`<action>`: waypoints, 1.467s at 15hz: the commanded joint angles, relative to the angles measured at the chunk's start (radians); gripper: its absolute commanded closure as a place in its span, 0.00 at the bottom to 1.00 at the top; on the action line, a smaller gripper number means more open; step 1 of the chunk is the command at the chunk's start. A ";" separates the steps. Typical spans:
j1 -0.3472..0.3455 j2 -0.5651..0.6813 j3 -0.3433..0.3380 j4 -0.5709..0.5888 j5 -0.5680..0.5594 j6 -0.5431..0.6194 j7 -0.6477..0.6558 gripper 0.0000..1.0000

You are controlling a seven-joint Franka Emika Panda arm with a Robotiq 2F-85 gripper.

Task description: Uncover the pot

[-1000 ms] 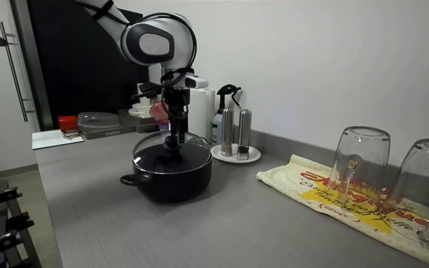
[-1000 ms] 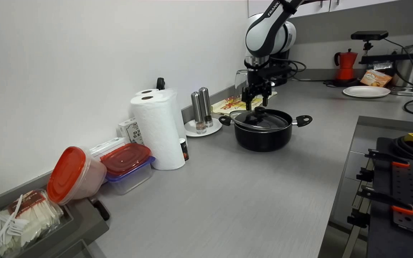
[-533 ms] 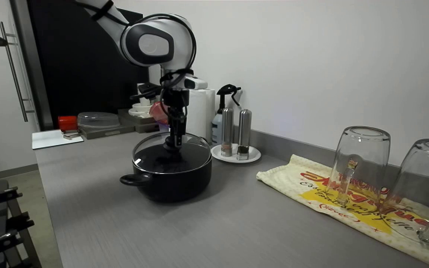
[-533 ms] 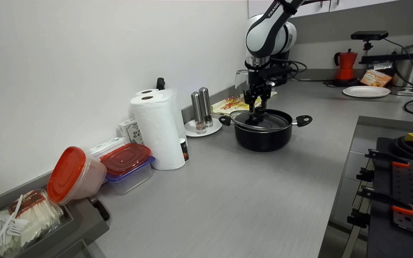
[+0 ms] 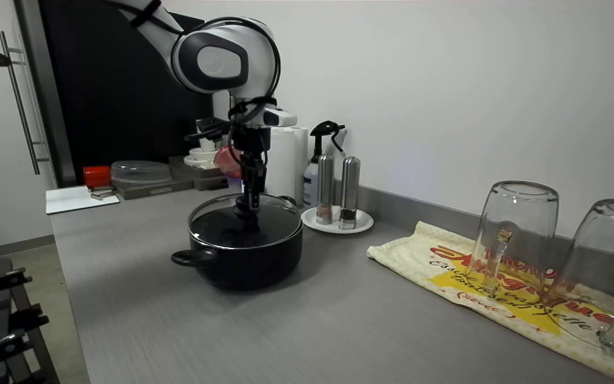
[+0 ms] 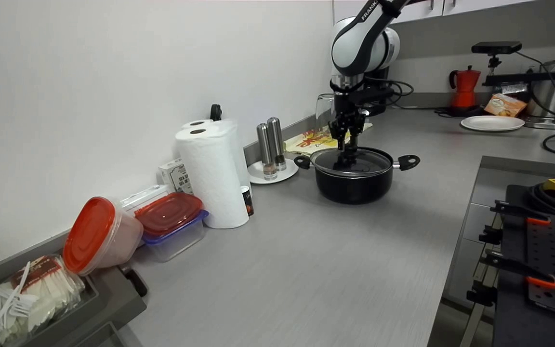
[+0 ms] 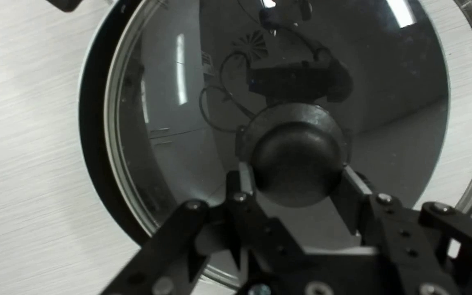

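Observation:
The black pot (image 5: pixel 253 269) stands on the grey counter, with side handles showing in both exterior views. Its round glass lid (image 6: pixel 324 161) rests over the top. From above, in the wrist view, the lid's rim sits off-centre, leaving a dark crescent of the pot (image 7: pixel 94 135) exposed at the left. My gripper (image 7: pixel 297 178) points straight down with a finger on either side of the black knob (image 7: pixel 297 151), shut on it. The lid is not lifted clear of the pot's rim.
Beside the pot, a white plate (image 5: pixel 363 223) holds two steel mills (image 5: pixel 349 186). Paper towel rolls (image 6: pixel 215 183) and plastic containers (image 6: pixel 171 231) line the wall. Upturned glass mugs (image 5: pixel 520 224) stand on a printed cloth (image 5: pixel 419 250).
The gripper's fingers have closed in from both sides onto the knob. The lid has shifted slightly and looks more level on the pot. The pot stays in place.

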 commanded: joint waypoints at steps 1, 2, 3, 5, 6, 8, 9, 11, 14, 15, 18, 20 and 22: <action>0.006 -0.027 -0.001 -0.020 0.011 -0.020 -0.002 0.73; 0.006 -0.031 0.001 -0.018 0.014 -0.023 -0.003 0.73; 0.006 -0.044 0.005 -0.016 0.023 -0.030 -0.004 0.76; 0.009 -0.075 0.012 -0.018 0.028 -0.039 -0.007 0.76; 0.013 -0.092 0.015 -0.019 0.027 -0.044 -0.006 0.76; 0.016 -0.124 0.027 -0.016 0.034 -0.064 -0.014 0.76; 0.018 -0.138 0.033 -0.014 0.038 -0.075 -0.017 0.76; 0.026 -0.160 0.045 -0.009 0.045 -0.102 -0.021 0.76; 0.053 -0.182 0.073 -0.006 0.052 -0.126 -0.024 0.76; 0.064 -0.185 0.083 -0.004 0.054 -0.131 -0.027 0.76; 0.111 -0.181 0.129 0.004 0.055 -0.131 -0.033 0.76; 0.151 -0.174 0.161 0.011 0.041 -0.133 -0.038 0.76; 0.191 -0.164 0.192 0.020 0.027 -0.137 -0.044 0.76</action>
